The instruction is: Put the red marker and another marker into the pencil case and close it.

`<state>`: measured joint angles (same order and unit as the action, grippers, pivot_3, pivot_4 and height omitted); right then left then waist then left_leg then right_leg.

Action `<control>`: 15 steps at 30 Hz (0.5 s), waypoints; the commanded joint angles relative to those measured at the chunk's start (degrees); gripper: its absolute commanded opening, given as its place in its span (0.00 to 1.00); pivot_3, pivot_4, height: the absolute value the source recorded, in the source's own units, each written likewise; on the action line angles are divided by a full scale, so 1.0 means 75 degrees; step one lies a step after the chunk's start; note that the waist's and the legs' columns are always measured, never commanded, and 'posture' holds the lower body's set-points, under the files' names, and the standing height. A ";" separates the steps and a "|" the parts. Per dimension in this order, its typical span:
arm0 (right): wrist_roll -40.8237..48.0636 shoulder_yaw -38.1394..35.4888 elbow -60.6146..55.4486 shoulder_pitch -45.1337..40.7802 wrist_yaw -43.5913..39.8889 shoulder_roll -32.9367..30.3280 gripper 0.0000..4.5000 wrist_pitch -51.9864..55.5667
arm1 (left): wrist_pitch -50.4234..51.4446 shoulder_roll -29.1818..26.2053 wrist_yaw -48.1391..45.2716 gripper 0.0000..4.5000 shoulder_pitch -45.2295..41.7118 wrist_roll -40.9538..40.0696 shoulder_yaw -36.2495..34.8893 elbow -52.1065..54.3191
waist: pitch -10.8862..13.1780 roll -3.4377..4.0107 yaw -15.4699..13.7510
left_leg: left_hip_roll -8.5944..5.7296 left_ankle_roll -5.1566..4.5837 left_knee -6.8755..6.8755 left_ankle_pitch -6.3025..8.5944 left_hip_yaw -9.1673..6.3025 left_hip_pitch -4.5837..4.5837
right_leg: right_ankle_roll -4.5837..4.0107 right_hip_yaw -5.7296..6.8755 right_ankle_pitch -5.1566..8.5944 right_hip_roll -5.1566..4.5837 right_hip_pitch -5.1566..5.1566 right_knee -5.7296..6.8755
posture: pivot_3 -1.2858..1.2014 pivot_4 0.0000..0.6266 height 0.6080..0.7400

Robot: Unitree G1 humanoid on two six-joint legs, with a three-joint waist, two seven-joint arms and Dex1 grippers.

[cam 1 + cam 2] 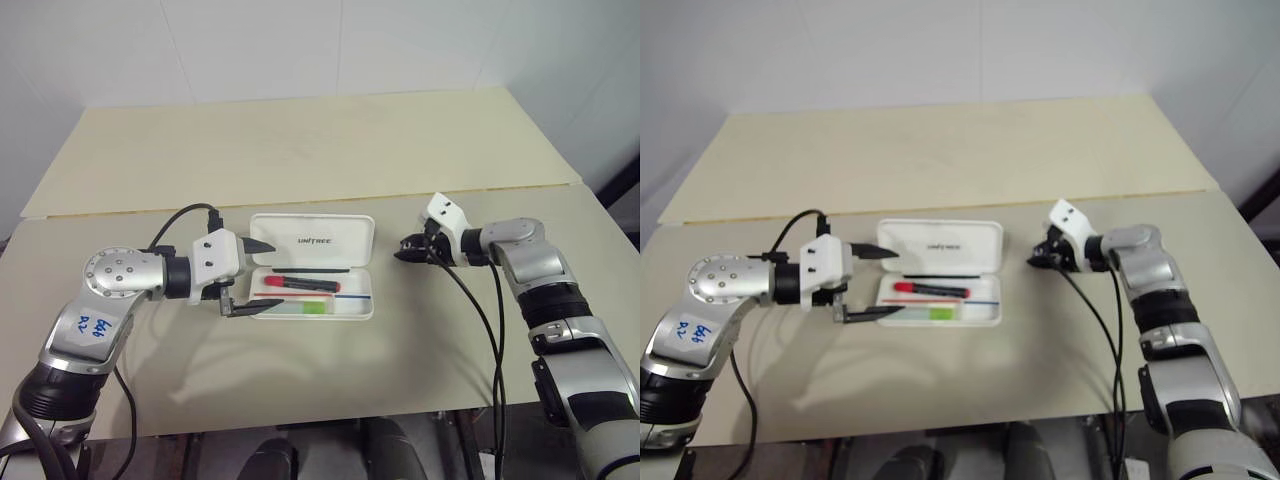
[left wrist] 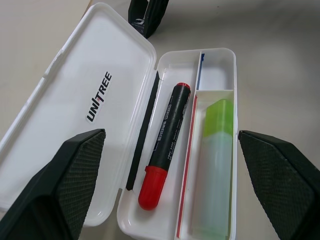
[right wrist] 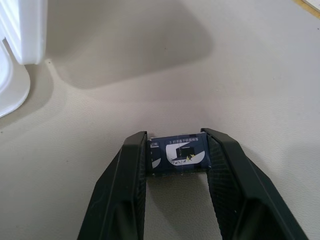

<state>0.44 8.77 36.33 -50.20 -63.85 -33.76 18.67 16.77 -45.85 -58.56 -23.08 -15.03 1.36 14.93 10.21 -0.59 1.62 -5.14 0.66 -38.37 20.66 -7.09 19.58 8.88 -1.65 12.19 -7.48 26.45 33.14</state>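
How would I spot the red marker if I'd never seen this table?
Find the open white pencil case on the beige table. The red marker lies in the tray beside the hinge, slim and black with a red cap; the other marker is thick and pale green.

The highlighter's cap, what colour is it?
Bright lime green on the highlighter, clearest in the left wrist view.

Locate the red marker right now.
Inside the open pencil case at table centre, the red marker lies in the compartment nearer the hinged lid, with the green highlighter in the next compartment toward the robot.
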 commanded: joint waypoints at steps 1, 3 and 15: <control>-0.0014 0.0040 -0.0131 -0.0036 -0.0391 -0.0305 0.30 -0.0261 | -0.0211 -0.0120 -0.0044 1.00 0.0029 0.0035 -0.0137 0.0018 | 0.0000 0.0000 -0.0002 | 0.0000 0.0000 0.0001 0.0000 0.0000 0.0000 | 0.0000 0.0000 0.0000 0.0000 0.0000 0.0000 | 0.52 0.24 1.00; 0.0016 0.0038 -0.0196 -0.0036 -0.0663 -0.0466 0.30 -0.0338 | -0.0253 -0.0145 -0.0050 1.00 0.0086 0.0039 -0.0167 0.0016 | 0.0000 0.0000 -0.0002 | 0.0000 -0.0001 0.0002 0.0001 0.0002 0.0001 | 0.0000 0.0000 0.0000 0.0000 0.0001 -0.0003 | 0.52 0.24 1.00; 0.0620 -0.0261 -0.1096 0.0045 -0.2041 -0.1288 0.30 -0.0481 | -0.0438 -0.0261 -0.0077 1.00 0.0400 0.0044 -0.0251 0.0067 | 0.0000 0.0000 0.0010 | 0.0000 -0.0004 0.0004 0.0002 0.0007 0.0003 | 0.0003 -0.0002 -0.0002 -0.0001 0.0001 -0.0010 | 0.52 0.24 1.00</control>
<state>2.27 8.55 32.68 -49.84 -76.84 -42.45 15.16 14.59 -47.15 -59.00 -20.18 -14.60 0.97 14.85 10.21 -0.59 1.70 -5.12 0.63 -38.32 20.68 -7.03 19.59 8.90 -1.69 12.17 -7.47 26.47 33.07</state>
